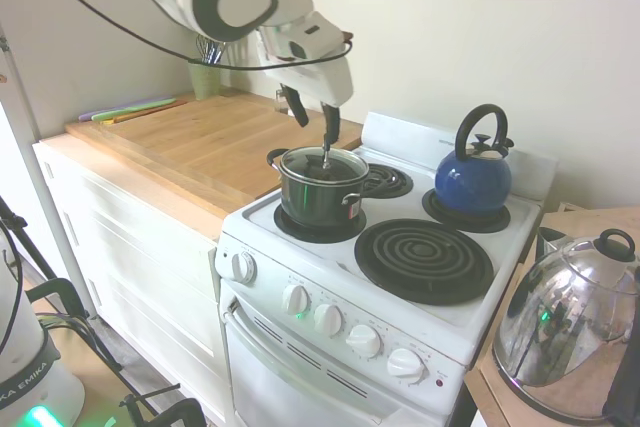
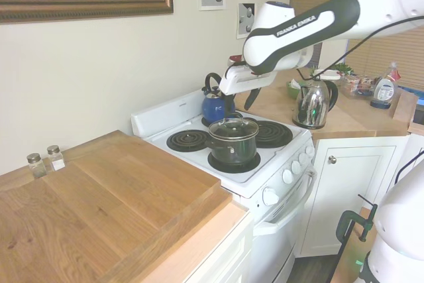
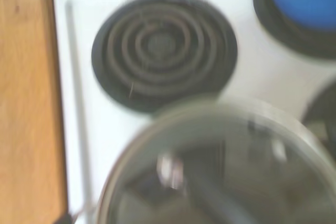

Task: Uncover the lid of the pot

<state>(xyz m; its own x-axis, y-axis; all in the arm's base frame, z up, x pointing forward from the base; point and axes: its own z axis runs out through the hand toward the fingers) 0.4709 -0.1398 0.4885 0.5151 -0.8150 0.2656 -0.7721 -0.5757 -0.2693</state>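
Centre-frame on the white electric stove (image 1: 330, 247), the small dark saucepan (image 1: 318, 197) still wears its clear glass lid (image 1: 322, 163); above, the white arm's gripper (image 1: 314, 117) hovers, jaws spread, approaching—next, descend and pinch the knob.

The first exterior view looks from the stove's (image 1: 400, 277) front corner toward the wall. The second looks across the wooden table (image 2: 99, 210) from the opposite side. Both share the pot (image 1: 320, 187); the wrist view hangs blurred, close above it.
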